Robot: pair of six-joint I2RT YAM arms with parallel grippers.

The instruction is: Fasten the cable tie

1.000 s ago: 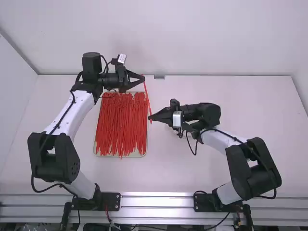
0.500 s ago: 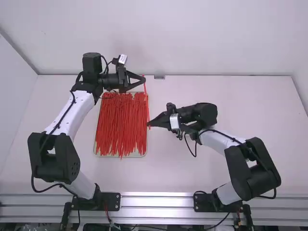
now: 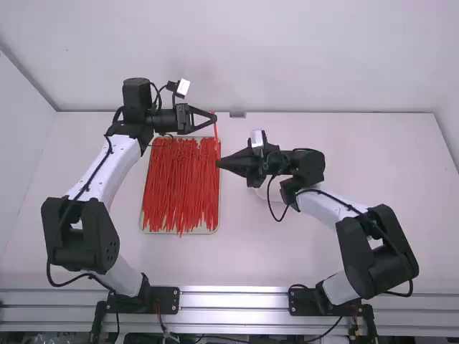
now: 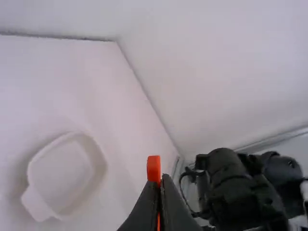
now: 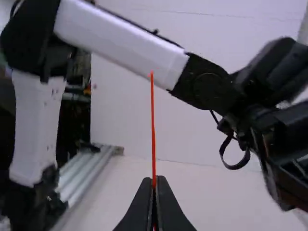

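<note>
One red cable tie (image 3: 214, 135) is held by both arms at the far right corner of the pile. My left gripper (image 3: 213, 122) is shut on its upper end; in the left wrist view the tie's head (image 4: 153, 166) sticks out just past the closed gripper (image 4: 159, 185). My right gripper (image 3: 219, 163) sits a little nearer the camera, shut on the lower end. In the right wrist view the thin strand (image 5: 152, 125) rises straight from the closed gripper (image 5: 154, 185) in front of the left arm (image 5: 120, 45).
A dense pile of loose red cable ties (image 3: 179, 186) lies on a tan board (image 3: 217, 215) left of centre. A white lid-like dish (image 4: 62, 178) lies on the table near the right arm (image 4: 231, 192). The table's right half is bare.
My right gripper has moved left and farther from the camera while rising, drawing nearer the left gripper. The left gripper has turned slightly, keeping its place.
</note>
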